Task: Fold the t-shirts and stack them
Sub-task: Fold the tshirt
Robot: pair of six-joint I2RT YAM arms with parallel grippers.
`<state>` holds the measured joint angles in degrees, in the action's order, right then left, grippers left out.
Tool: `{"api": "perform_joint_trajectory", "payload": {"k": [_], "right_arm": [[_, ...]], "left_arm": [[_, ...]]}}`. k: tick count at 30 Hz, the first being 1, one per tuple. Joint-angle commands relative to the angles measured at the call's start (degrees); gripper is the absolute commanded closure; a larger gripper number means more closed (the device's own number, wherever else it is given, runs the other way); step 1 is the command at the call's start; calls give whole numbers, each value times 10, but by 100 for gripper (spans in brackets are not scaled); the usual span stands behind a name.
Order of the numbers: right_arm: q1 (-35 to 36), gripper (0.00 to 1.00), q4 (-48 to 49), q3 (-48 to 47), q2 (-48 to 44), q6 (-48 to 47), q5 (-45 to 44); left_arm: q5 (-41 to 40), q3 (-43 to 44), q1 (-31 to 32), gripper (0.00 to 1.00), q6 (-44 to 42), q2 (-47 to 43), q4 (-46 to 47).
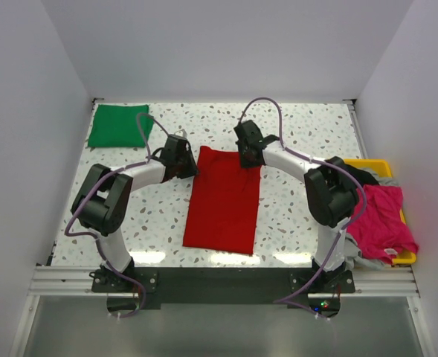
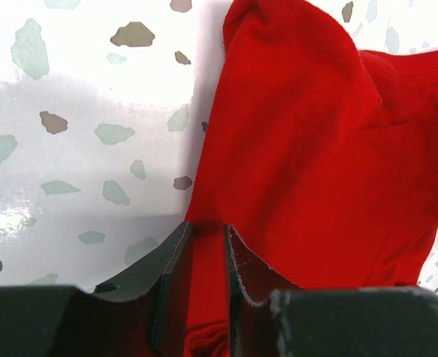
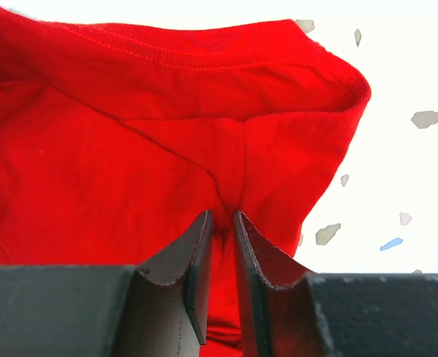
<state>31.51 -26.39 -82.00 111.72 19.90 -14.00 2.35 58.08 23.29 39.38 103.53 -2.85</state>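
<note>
A bright red t-shirt [image 1: 223, 201] lies as a long folded strip down the middle of the table. My left gripper [image 1: 191, 166] is at its far left corner, part open over the red cloth [image 2: 293, 163], which runs between the narrow jaws. At the far right corner, my right gripper [image 1: 246, 158] is part open at a bunched bit of the same shirt [image 3: 166, 134] near its collar hem. A deep green t-shirt [image 1: 117, 124] sits folded at the far left corner of the table, apart from both grippers.
A yellow tray [image 1: 375, 168] at the right edge holds a magenta garment [image 1: 382, 223] with black and grey cloth beside it. White walls enclose the speckled table [image 1: 308, 141] on three sides.
</note>
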Motion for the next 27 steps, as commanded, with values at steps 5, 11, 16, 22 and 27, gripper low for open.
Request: {"api": "perform_joint_trajectory", "payload": {"k": [5, 11, 16, 22, 27], "right_arm": [[3, 79, -5, -6, 0, 4, -5], [2, 87, -7, -8, 2, 3, -6], [3, 100, -6, -2, -11, 8, -7], [4, 100, 4, 37, -64, 22, -8], [7, 100, 3, 83, -125, 36, -17]], "left_arm": [[6, 12, -4, 73, -5, 4, 20], [6, 13, -5, 73, -5, 6, 20], [7, 12, -4, 73, -4, 7, 20], [7, 8, -6, 73, -4, 10, 20], [10, 7, -6, 73, -1, 12, 20]]}}
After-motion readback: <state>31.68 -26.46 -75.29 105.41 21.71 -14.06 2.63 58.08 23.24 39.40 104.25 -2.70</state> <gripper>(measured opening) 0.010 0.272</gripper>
